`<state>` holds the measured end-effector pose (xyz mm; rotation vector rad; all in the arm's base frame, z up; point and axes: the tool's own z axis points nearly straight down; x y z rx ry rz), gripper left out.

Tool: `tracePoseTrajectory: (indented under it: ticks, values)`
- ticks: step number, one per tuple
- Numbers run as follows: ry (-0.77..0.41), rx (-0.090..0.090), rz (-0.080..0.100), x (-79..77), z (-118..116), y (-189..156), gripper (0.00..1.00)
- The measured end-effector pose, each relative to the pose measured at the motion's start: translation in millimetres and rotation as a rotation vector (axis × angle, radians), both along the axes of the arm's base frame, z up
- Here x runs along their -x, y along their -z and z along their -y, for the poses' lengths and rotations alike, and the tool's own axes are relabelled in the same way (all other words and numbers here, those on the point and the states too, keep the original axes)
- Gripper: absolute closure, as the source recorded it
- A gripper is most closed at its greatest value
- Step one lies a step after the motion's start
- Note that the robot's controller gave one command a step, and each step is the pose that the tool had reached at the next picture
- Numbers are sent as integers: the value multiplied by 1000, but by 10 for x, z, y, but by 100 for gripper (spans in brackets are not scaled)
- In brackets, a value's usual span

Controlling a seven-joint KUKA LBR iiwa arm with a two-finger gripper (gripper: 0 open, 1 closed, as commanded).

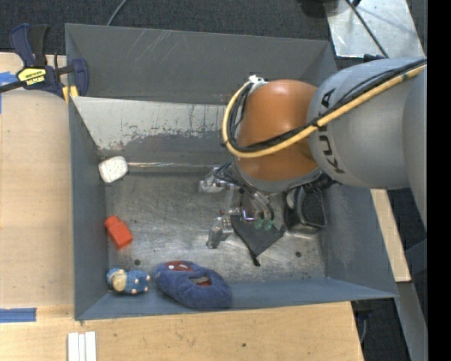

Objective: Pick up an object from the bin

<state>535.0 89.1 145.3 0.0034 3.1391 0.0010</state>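
My gripper (pixel 213 210) hangs low over the middle of the bin floor, under the arm's orange cover. Its two metal fingertips (pixel 216 235) stand apart, open, with bare floor between them. Just right of the fingertips lies a black, flat, pointed piece (pixel 257 242) with a small green bit at its top. It lies beside the fingers, not between them. A dark blue cloth pouch with a red mark (pixel 193 283) rests against the bin's near wall, below and left of the gripper.
An orange block (pixel 119 232) sits at the left of the floor. A small blue and yellow toy figure (pixel 127 280) lies in the near left corner. A white lump (pixel 113 169) is at the far left. Another black thing (pixel 310 208) lies partly under the arm.
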Motion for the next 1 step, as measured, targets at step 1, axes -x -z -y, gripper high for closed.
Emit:
tracePoseTrajectory:
  ticks: [1]
  values:
    - [-65,3,-4,-194,553,316,0]
